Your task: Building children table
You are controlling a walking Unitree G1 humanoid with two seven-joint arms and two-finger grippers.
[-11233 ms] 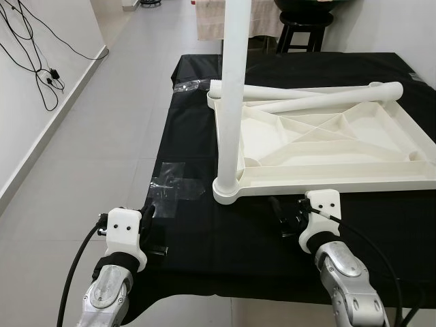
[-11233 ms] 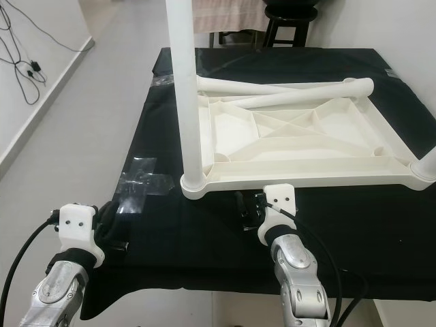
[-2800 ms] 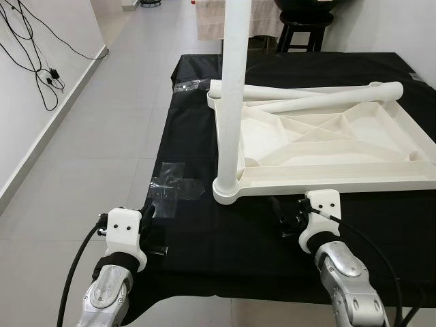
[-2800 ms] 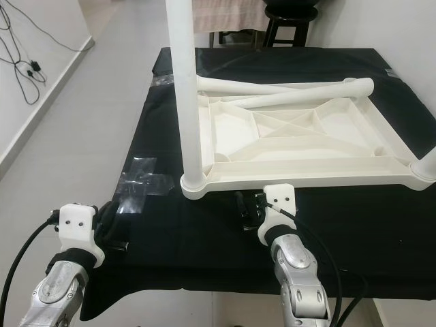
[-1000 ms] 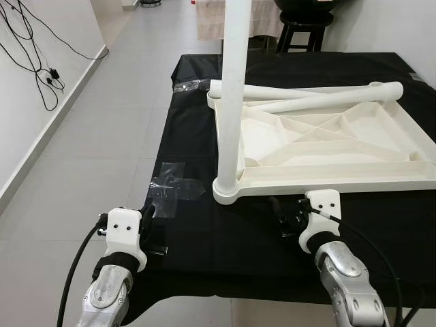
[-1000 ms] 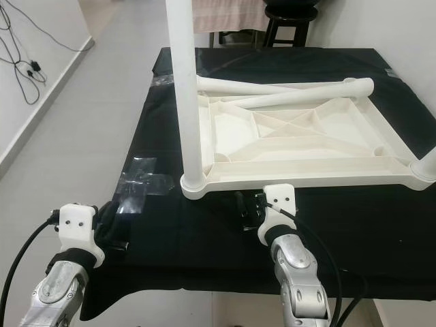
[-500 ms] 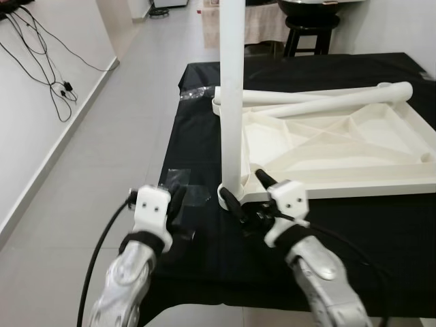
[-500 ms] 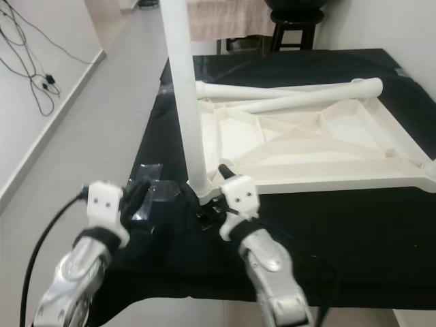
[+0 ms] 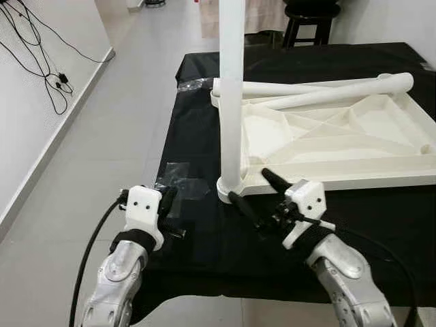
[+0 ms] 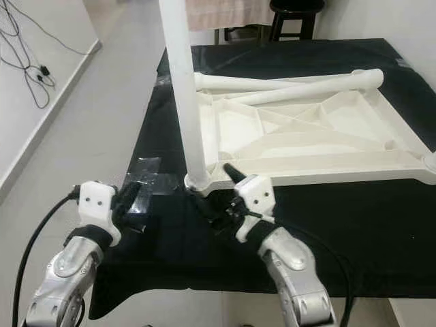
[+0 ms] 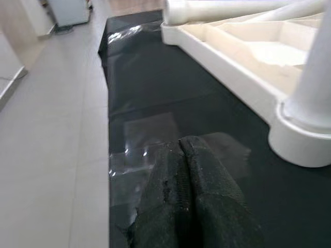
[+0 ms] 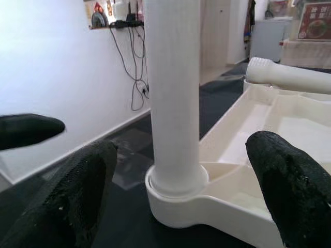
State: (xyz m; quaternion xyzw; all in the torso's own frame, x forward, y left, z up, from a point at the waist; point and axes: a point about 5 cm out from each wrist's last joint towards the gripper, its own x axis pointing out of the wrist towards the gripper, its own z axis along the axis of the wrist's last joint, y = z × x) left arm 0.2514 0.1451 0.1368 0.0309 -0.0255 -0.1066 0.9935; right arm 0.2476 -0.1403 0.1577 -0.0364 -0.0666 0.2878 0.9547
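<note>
— Plastic, all of it, going by the head views: the white tabletop (image 9: 340,146) lies upside down on the black cloth (image 9: 197,136), ribs up, with one upright leg (image 9: 231,95) seated in its near-left corner socket and two loose legs (image 9: 320,88) lying across the far end. How would you expect it to handle?

— Light and stiff, I'd judge, but smooth and rather slippery. The upright leg looks best taken low, just above the socket collar, where a squeeze won't lever it sideways. The loose legs are round, so they may roll.

— And the right gripper (image 9: 262,194)?

— It sits just before that near-left corner with its black fingers spread wide, pointing toward the foot of the leg. It holds nothing, and I cannot tell whether a fingertip grazes the socket.

— The left gripper (image 10: 129,197)?

— It is moving low at the cloth's left edge, near a patch of clear tape (image 10: 139,174), well apart from the tabletop.

— What does the left wrist view add?

— Its fingers (image 11: 194,170) are pressed together, empty, over the tape, with the leg's socket off to one side.

— And the right wrist view?

— Two fingertips (image 12: 284,181) stand wide apart with the leg's base (image 12: 176,181) between them, clear space on both sides. So the jaws bracket it without clamping.
</note>
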